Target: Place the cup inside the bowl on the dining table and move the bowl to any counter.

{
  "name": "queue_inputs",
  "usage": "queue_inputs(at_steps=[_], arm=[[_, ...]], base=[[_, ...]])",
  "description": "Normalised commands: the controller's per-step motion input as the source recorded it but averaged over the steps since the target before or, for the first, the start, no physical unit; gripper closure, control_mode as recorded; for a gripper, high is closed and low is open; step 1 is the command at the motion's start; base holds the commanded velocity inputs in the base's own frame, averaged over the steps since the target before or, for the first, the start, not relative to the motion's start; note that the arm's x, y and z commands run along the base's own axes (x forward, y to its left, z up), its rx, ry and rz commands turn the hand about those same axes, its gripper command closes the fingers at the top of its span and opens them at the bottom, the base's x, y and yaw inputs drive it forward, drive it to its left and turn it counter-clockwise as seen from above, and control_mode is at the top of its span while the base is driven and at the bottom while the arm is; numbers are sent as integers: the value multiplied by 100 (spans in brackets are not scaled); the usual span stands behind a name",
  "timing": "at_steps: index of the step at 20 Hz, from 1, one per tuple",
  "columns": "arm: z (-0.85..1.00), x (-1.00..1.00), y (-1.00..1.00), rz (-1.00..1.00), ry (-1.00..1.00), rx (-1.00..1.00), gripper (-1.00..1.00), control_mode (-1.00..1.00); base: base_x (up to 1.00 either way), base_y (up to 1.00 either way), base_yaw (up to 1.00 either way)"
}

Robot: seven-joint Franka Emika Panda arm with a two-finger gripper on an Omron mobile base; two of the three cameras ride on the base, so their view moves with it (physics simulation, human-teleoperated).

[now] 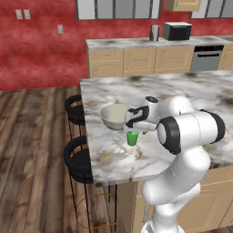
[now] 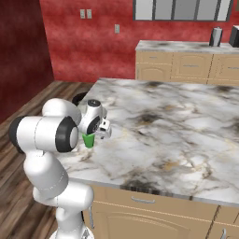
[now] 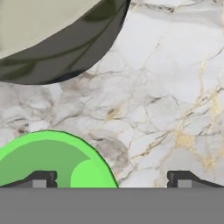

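The small green cup (image 1: 133, 138) stands upright on the marble dining table (image 1: 182, 86), just in front of the grey-beige bowl (image 1: 113, 116). My gripper (image 1: 134, 129) hangs right above the cup, pointing down, open. In the hand view the cup (image 3: 52, 159) lies at the lower left, under the left fingertip (image 3: 41, 179) rather than centred in the gripper (image 3: 111, 180). The bowl (image 3: 48, 39) sits at the top left of that view, apart from the cup. From the right base view the cup (image 2: 88, 140) peeks out below the gripper (image 2: 94, 136), and the arm hides the bowl.
Two black stools (image 1: 75, 109) (image 1: 79, 159) stand at the table's left edge. The counter (image 1: 136, 43) with wood drawers runs along the back wall, carrying a metal canister (image 1: 154, 32) and a dark appliance (image 1: 177, 31). Wide bare marble (image 2: 177, 126) stretches to the right of the arm.
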Motion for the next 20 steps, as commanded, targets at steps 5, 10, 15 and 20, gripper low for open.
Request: queue_inputs(at_steps=[5, 10, 15, 20], arm=[[0, 0, 0, 0, 0, 0, -100, -100], [0, 0, 0, 0, 0, 0, 100, -100], [0, 0, 0, 0, 0, 0, 100, -100], [0, 0, 0, 0, -2, 0, 100, -100]], base=[[0, 0, 0], [0, 0, 0], [0, 0, 0], [0, 0, 0]])
